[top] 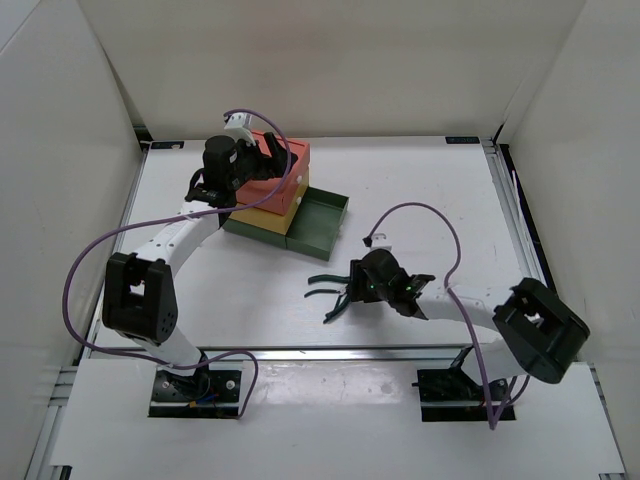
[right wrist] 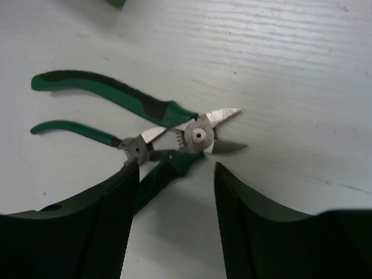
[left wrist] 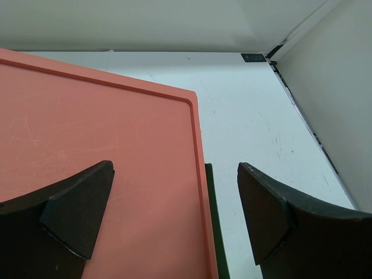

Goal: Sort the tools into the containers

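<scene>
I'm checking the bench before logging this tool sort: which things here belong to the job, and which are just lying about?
Belongs to the job: larger pliers, smaller pliers, salmon box, yellow drawer, open green drawer.

Lying about: nothing loose that I can see; only the rig's purple cables.

Pliers [right wrist: 133, 102] are green-black; drawers [top: 292, 180] salmon, yellow, green.

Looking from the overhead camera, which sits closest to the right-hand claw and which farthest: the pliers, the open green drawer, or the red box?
Measured from the right gripper:
1. The pliers, right at its fingertips.
2. The green drawer, beyond them, mid-table.
3. The red box, topping the stack, far left.
</scene>
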You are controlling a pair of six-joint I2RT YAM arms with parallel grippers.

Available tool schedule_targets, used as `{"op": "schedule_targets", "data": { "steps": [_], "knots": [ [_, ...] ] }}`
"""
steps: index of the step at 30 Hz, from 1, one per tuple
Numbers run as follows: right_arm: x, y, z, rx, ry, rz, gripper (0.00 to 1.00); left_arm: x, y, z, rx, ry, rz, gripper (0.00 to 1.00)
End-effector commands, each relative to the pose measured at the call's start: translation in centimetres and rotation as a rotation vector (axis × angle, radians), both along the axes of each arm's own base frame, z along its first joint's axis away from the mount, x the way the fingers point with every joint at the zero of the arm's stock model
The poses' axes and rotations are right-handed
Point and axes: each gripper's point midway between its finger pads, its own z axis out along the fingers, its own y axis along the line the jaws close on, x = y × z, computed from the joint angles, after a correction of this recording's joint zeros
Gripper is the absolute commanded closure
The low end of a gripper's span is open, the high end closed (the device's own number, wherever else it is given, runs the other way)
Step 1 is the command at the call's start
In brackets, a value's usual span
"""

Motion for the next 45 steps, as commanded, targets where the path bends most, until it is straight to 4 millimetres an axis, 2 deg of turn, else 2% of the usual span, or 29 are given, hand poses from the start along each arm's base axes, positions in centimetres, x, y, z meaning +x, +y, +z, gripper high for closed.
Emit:
{"op": "schedule_targets", "data": {
  "steps": [1, 3, 6, 7, 9, 10, 13, 17, 21, 22, 24, 25, 26, 27, 28, 30, 31, 33, 34, 35, 36, 37, 38, 39, 40, 41, 42, 43, 45],
  "knots": [
    [-0.4, 0.7, -1.8, -0.016, 0.08, -0.01, 0.42, -2.5, 1.1, -6.6, 0.073, 0.235, 0.022, 0.01],
    [-0.5, 0.9, -2.3, -0.023, 0.098, -0.008, 0.46, -2.6, 1.1, -6.4, 0.074, 0.23, 0.023, 0.01],
    [-0.7, 0.7, -3.3, -0.034, 0.129, -0.017, 0.6, -2.6, 1.2, -6.6, 0.075, 0.232, 0.023, 0.01],
    [-0.8, 0.5, -3.4, -0.032, 0.139, -0.029, 0.69, -2.5, 1.3, -6.5, 0.077, 0.23, 0.029, 0.01],
    [-1.1, 0.0, -3.4, -0.027, 0.136, -0.04, 0.78, -2.6, 1.3, -6.5, 0.074, 0.231, 0.023, 0.01],
    [-1.0, -0.1, -2.7, -0.015, 0.119, -0.047, 0.86, -2.6, 1.2, -6.6, 0.077, 0.233, 0.024, 0.01],
    [-0.8, -1.1, -1.3, -0.019, 0.078, -0.076, 0.97, -2.6, 1.2, -6.6, 0.074, 0.234, 0.023, 0.01],
    [0.4, -2.2, 1.7, -0.015, -0.022, -0.125, 1.0, -2.6, 1.2, -6.4, 0.071, 0.228, 0.024, 0.01],
    [2.5, -2.4, 6.2, -0.005, -0.156, -0.154, 1.0, -2.6, 1.3, -6.4, 0.069, 0.227, 0.028, 0.01],
    [3.6, -1.7, 8.3, 0.01, -0.199, -0.155, 1.0, -2.6, 1.2, -6.3, 0.068, 0.226, 0.025, 0.01],
    [5.3, -1.3, 10.0, -0.022, -0.254, -0.151, 1.0, -2.7, 1.2, -6.4, 0.066, 0.229, 0.026, 0.01],
    [6.8, -0.5, 12.5, -0.004, -0.3, -0.148, 1.0, -2.6, 1.2, -6.3, 0.063, 0.227, 0.021, 0.01],
    [7.4, 0.2, 12.7, -0.006, -0.295, -0.129, 1.0, -2.7, 1.0, -6.2, 0.061, 0.224, 0.015, 0.01],
    [8.2, 0.8, 13.7, 0.015, -0.314, -0.117, 1.0, -2.7, 1.0, -6.3, 0.063, 0.227, 0.018, 0.01],
    [9.5, 2.1, 16.0, 0.061, -0.361, -0.092, 1.0, -2.8, 1.1, -6.4, 0.064, 0.231, 0.02, 0.01],
    [11.3, 3.4, 16.9, 0.106, -0.373, -0.059, 1.0, -2.7, 1.2, -6.1, 0.064, 0.223, 0.024, 0.01],
    [13.0, 4.5, 17.8, 0.126, -0.402, -0.041, 1.0, -2.7, 1.2, -6.1, 0.065, 0.219, 0.022, 0.01],
    [14.3, 5.8, 18.5, 0.163, -0.395, -0.003, 1.0, -2.6, 1.3, -6.0, 0.065, 0.219, 0.026, 0.01],
    [15.3, 6.5, 17.2, 0.152, -0.373, 0.011, 1.0, -2.6, 1.2, -6.1, 0.066, 0.219, 0.025, 0.01],
    [16.9, 6.7, 18.7, 0.18, -0.389, 0.004, 1.0, -2.6, 1.1, -6.2, 0.067, 0.221, 0.021, 0.01],
    [17.1, 7.6, 18.5, 0.198, -0.374, 0.037, 1.0, -2.6, 1.2, -6.2, 0.068, 0.221, 0.026, 0.01],
    [17.9, 8.0, 17.2, 0.199, -0.348, 0.043, 1.0, -2.6, 1.2, -6.3, 0.067, 0.223, 0.021, 0.01],
    [18.7, 8.7, 18.1, 0.228, -0.359, 0.05, 1.0, -2.6, 1.2, -6.3, 0.068, 0.222, 0.021, 0.01],
    [19.6, 8.4, 18.1, 0.233, -0.359, 0.042, 1.0, -2.6, 1.1, -6.2, 0.067, 0.221, 0.021, 0.01],
    [20.0, 8.9, 16.7, 0.236, -0.325, 0.058, 1.0, -2.7, 1.1, -6.3, 0.067, 0.223, 0.02, 0.01],
    [20.4, 9.1, 16.2, 0.242, -0.317, 0.063, 1.0, -2.6, 1.2, -6.3, 0.068, 0.222, 0.024, 0.01],
    [21.1, 9.1, 16.4, 0.271, -0.315, 0.076, 1.0, -2.6, 1.1, -6.4, 0.067, 0.226, 0.019, 0.01],
    [21.3, 9.5, 15.4, 0.285, -0.289, 0.093, 1.0, -2.6, 1.1, -6.4, 0.067, 0.226, 0.018, 0.01],
    [22.0, 9.4, 15.0, 0.295, -0.286, 0.093, 0.98, -2.7, 1.0, -6.6, 0.069, 0.23, 0.017, 0.01]
  ]
}}
